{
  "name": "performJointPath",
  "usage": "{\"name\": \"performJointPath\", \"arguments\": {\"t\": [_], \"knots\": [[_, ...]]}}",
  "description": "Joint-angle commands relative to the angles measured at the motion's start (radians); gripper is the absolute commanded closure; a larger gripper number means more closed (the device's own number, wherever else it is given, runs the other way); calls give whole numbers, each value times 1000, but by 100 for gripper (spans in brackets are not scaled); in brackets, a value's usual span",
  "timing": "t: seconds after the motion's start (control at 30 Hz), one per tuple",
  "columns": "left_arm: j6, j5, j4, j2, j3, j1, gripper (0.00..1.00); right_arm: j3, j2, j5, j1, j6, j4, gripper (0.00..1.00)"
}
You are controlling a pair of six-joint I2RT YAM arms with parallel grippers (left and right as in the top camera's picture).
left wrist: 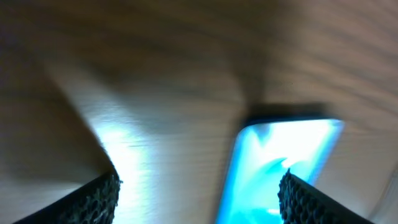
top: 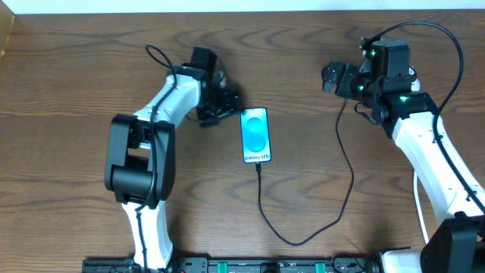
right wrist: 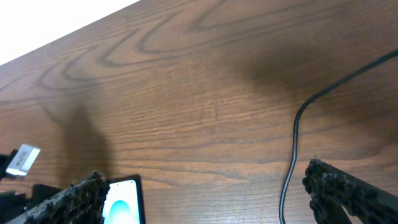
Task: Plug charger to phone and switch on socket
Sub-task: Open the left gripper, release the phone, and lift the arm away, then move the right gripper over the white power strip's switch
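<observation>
Overhead only: takes in most of the charger (top: 303,241), a thin black cable looping from the lower edge of the phone (top: 255,136) toward the near edge of the surface (top: 76,76), then up to just below the right end effector (top: 337,78); cannot tell whether its tip is seated. Left wrist: gives just a blurred, glowing end of the phone (left wrist: 280,168). Right wrist: catches a stretch of the cable (right wrist: 297,143), one end of the phone (right wrist: 124,199) and a small white tag (right wrist: 22,158). Left end effector (top: 223,106): spread wide, gripping nothing, just beside the phone's top-left corner; contact not discernible. Right end effector: fully spread, empty, well apart from the phone. Phone: flat and face up near mid-surface, screen lit blue-cyan with a round shape and small text
</observation>
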Motion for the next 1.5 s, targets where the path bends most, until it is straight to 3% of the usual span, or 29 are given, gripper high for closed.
{"name": "performJointPath", "arguments": {"t": [0.0,0.53,1.23,1.47], "knots": [[84,-198,-88,-53,51,70,18,5,-16,11,-2,-13,-4,1],[97,-207,-208,-557,67,108,17,5,-16,11,0,-13,-4,1],[97,-207,-208,-583,66,108,17,15,-16,10,-24,-14,14,1],[97,-207,-208,-583,66,108,17,197,-16,10,-101,-87,-194,1]]}}
